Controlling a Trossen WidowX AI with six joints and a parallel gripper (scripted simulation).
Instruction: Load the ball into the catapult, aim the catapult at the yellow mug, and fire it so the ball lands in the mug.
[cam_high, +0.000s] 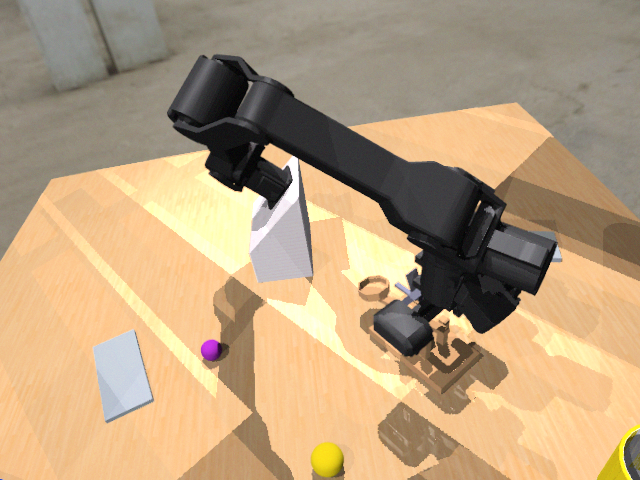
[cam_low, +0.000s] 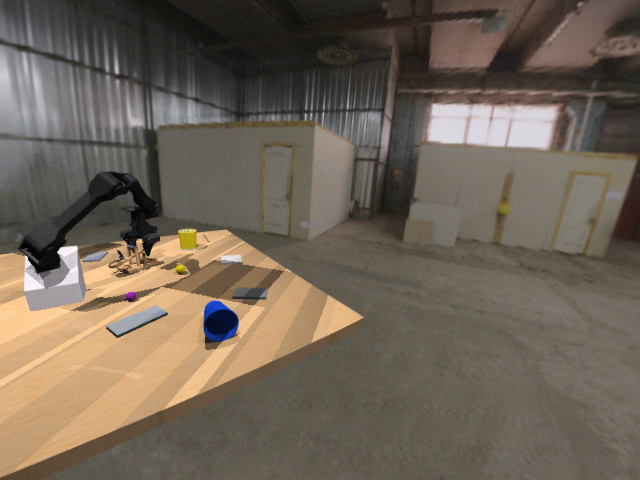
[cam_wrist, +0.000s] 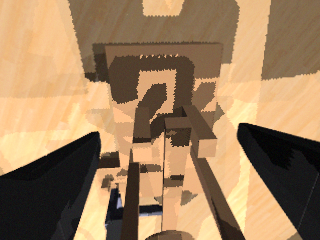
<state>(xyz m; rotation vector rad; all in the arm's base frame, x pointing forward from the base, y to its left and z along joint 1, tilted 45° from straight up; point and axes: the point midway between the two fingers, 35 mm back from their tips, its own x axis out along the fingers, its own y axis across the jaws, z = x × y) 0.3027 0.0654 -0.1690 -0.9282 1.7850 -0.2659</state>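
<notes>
The wooden catapult (cam_high: 443, 383) (cam_wrist: 210, 57) stands on the table under the arm; it also shows in the exterior view (cam_low: 135, 267). Its round cup (cam_high: 373, 297) holds no visible ball. My gripper (cam_high: 445, 322) (cam_low: 141, 248) (cam_wrist: 170, 134) is open, its fingers on either side of the catapult's upright parts, with a gap on each side in the wrist view. A yellow ball (cam_high: 327, 459) (cam_low: 180, 269) and a purple ball (cam_high: 210, 349) (cam_low: 131, 296) lie on the table. The yellow mug (cam_high: 614, 465) (cam_low: 187, 239) stands upright beyond the catapult in the exterior view.
A white wedge-shaped block (cam_high: 284, 253) (cam_low: 56, 295) stands by the arm's base. A blue mug (cam_low: 210, 311) lies on its side. Flat grey plates (cam_high: 124, 379) (cam_low: 136, 320) (cam_low: 250, 293) and a whitish one (cam_low: 231, 259) lie on the table. A small blue-grey part (cam_high: 407, 290) is beside the catapult's arm.
</notes>
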